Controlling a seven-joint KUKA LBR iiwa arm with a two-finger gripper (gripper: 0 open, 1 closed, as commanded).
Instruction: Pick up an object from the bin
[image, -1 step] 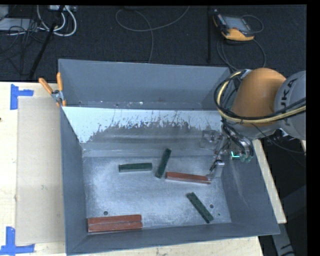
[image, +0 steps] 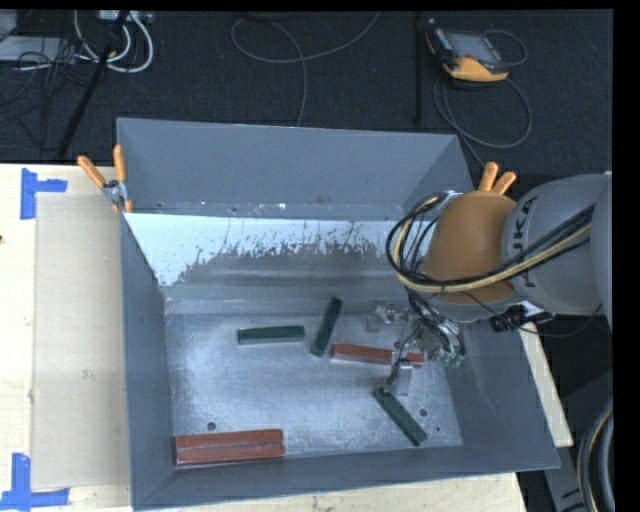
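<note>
At the near left lie two long red-brown bars side by side, well apart from the rest. At the near right a dark green bar (image: 402, 417) slants, its far end just under my pincer (image: 399, 372), with a smaller brown bar (image: 360, 353) just beyond. Coming down where they meet, I could nudge both and grip neither. My cables (image: 428, 338) crowd the pincer's tip: I cannot tell how wide it stands, or whether it has hold of anything.

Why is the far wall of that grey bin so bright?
Camera view: light glares off the bin's sloped back wall in a pale streaked band; the floor is duller, speckled pale at left, darker near the gripper.
</note>
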